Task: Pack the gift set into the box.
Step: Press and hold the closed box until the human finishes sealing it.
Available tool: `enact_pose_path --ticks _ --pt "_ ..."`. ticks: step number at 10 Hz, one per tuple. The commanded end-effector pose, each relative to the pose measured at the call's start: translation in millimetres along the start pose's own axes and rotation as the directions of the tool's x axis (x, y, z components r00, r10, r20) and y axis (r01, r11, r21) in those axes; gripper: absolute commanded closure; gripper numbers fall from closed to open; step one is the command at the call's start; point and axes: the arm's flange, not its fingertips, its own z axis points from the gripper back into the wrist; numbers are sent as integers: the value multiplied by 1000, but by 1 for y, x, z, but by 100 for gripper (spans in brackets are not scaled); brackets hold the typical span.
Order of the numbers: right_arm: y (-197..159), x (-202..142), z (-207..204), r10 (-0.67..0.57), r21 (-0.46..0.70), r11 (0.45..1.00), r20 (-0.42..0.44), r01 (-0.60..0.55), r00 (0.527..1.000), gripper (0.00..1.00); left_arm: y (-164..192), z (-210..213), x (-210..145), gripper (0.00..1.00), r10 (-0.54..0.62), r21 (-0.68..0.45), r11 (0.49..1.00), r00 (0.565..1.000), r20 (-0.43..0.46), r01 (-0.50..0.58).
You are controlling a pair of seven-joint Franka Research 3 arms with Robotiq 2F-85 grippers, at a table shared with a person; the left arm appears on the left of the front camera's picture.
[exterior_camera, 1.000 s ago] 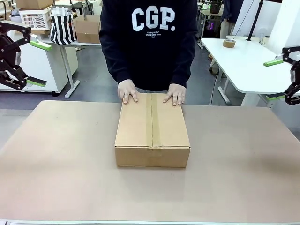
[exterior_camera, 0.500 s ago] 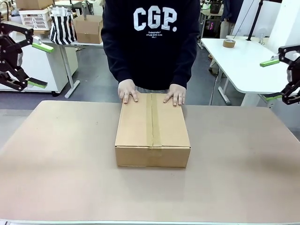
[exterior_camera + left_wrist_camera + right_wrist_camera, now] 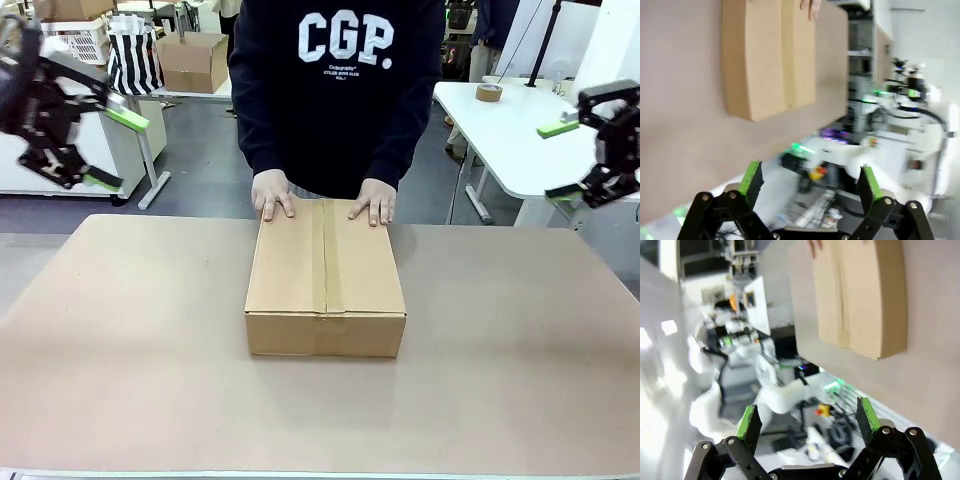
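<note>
Box point(image 3: 325, 275): closed, person's hands point(image 3: 272, 195) on its far edge. Left gripper point(image 3: 118, 150), right gripper point(image 3: 553, 162): spread, empty. Risk: an incoming arm strikes those hands.

The closed box point(image 3: 325, 275) sits at the middle of the counter point(image 3: 120, 340), with bare surface open on its left, right and near sides. A person's hand point(image 3: 272, 194) and second hand point(image 3: 373, 201) lie on the lid's far end, blocking it.

Grey floor point(image 3: 200, 170), white side table point(image 3: 500, 130) with tape roll point(image 3: 489, 92), striped bag point(image 3: 134, 60), white basket point(image 3: 75, 40)
</note>
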Motion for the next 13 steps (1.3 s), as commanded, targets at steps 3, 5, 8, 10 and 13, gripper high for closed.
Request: enact_pose_path --ticks 3,5,8,10,13 --pt "57 27 -67 755 237 647 -65 -725 653 0 -34 -91 44 0 -520 234 843 846 117 485" --pt "76 28 -94 478 -492 792 133 -361 868 0 -50 -86 49 0 -336 258 919 935 117 298" --pt "81 24 -88 624 -115 772 -48 -625 780 0 -53 -100 48 0 -487 282 852 866 113 442" --pt "83 32 -139 989 125 147 -30 -981 144 0 -37 -127 57 0 -871 -63 490 487 -59 869" --pt "61 36 -159 940 -95 -256 206 -962 -271 0 -5 -138 57 0 -956 -163 279 291 48 946"
